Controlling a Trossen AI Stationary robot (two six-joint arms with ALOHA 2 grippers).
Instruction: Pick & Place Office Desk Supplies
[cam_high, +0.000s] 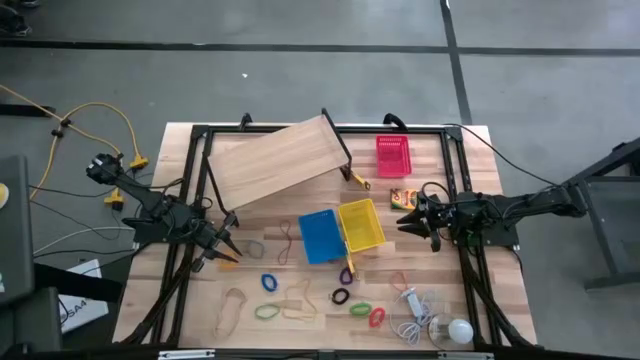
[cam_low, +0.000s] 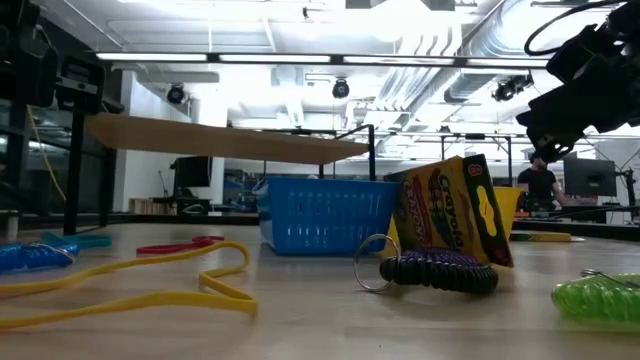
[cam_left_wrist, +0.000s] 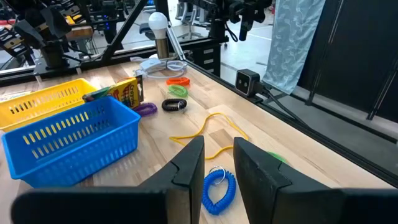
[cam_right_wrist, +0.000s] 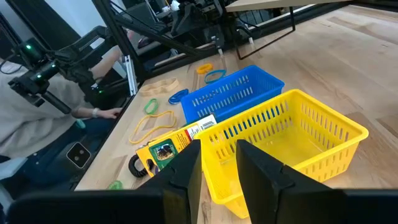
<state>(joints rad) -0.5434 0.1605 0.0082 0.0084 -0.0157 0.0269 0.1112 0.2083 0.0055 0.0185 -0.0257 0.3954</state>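
Pale wooden tabletop, viewed from overhead, scattered with coloured rubber-band loops. At left, the left gripper (cam_high: 222, 250) hangs over an orange loop, fingers slightly apart and holding nothing; a blue loop (cam_left_wrist: 219, 188) lies just ahead of its tips. Mid-table, a blue basket (cam_high: 321, 236) and a yellow basket (cam_high: 361, 223) sit touching. At right, the right gripper (cam_high: 412, 221), fingers likewise parted and empty, points at the yellow basket; the crayon box (cam_high: 403, 197) lies just beside it, nearer this arm.
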